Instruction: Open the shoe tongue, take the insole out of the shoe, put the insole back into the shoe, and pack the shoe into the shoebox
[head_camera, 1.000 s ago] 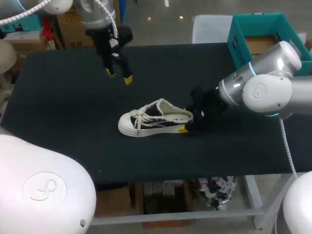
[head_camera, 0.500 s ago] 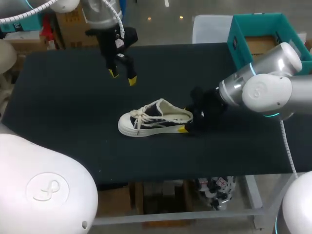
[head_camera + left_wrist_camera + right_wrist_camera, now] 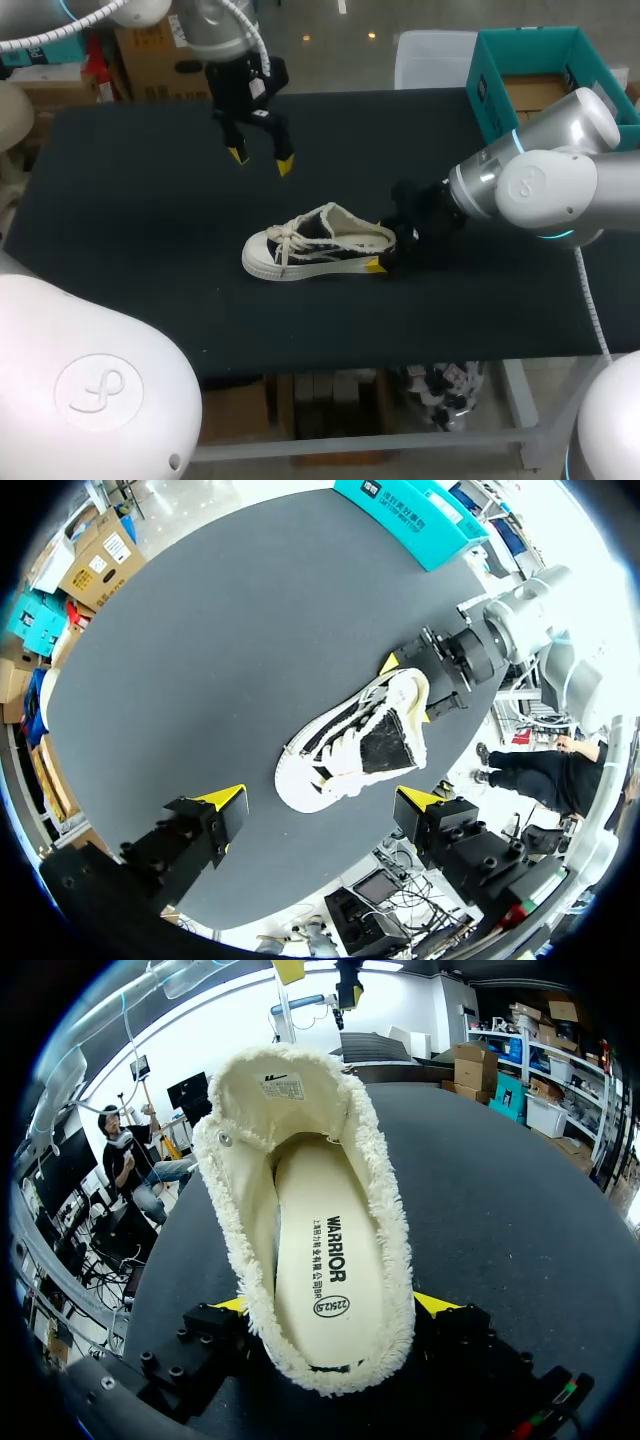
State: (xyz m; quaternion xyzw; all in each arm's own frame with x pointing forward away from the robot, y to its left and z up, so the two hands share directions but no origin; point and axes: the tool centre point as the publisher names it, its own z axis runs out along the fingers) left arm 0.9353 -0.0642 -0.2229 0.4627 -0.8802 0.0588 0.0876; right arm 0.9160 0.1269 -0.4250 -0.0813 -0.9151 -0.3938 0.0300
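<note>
A cream and black low sneaker [image 3: 318,243] lies on its sole mid-table, toe pointing left, laces loose. My right gripper [image 3: 385,248] has its fingers on either side of the heel and is shut on it. In the right wrist view the fuzzy heel collar of the sneaker [image 3: 240,1220] sits between the fingers of the right gripper [image 3: 333,1305], and the cream insole [image 3: 320,1250] lies flat inside. My left gripper [image 3: 261,160] hangs open above the table behind the shoe. From the left wrist view its gripper [image 3: 320,800] looks down on the sneaker [image 3: 360,740]. A teal box [image 3: 540,70] stands at the back right.
The table [image 3: 120,230] is covered in black cloth. A white bin [image 3: 430,55] stands beside the teal box at the table's far edge.
My left gripper has shifted to the right, still open. The right arm and the shoe have kept still.
</note>
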